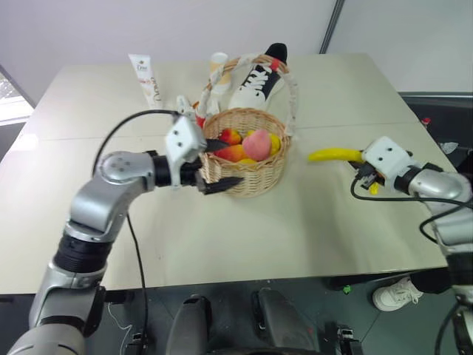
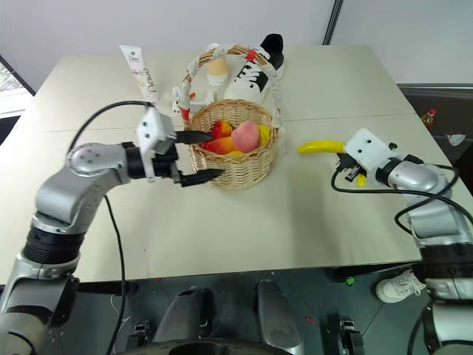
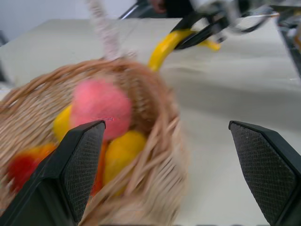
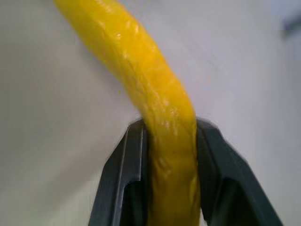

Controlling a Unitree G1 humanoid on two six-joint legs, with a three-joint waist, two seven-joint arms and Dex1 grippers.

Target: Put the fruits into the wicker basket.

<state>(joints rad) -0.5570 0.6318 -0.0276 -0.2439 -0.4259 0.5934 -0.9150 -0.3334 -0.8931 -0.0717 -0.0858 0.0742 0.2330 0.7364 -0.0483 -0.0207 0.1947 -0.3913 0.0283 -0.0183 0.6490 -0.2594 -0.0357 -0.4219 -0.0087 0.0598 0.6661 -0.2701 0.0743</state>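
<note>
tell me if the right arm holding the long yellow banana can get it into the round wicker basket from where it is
Probably yes. The right gripper is shut on the long curved yellow banana, and bare table lies between it and the round tan wicker basket. The tall handle and the open left gripper could crowd the rim.

The basket point(image 1: 247, 166) is rough woven wicker, its handle point(image 2: 275, 81) wrapped in white cloth. The banana point(image 4: 155, 94) has a glossy, faintly dimpled plastic skin; the peach point(image 1: 256, 144) looks matt. The pincer fingers point(image 3: 77, 169) are matt black with finely cross-hatched pads. The table point(image 1: 295, 214) is smooth, matt beige.
</note>
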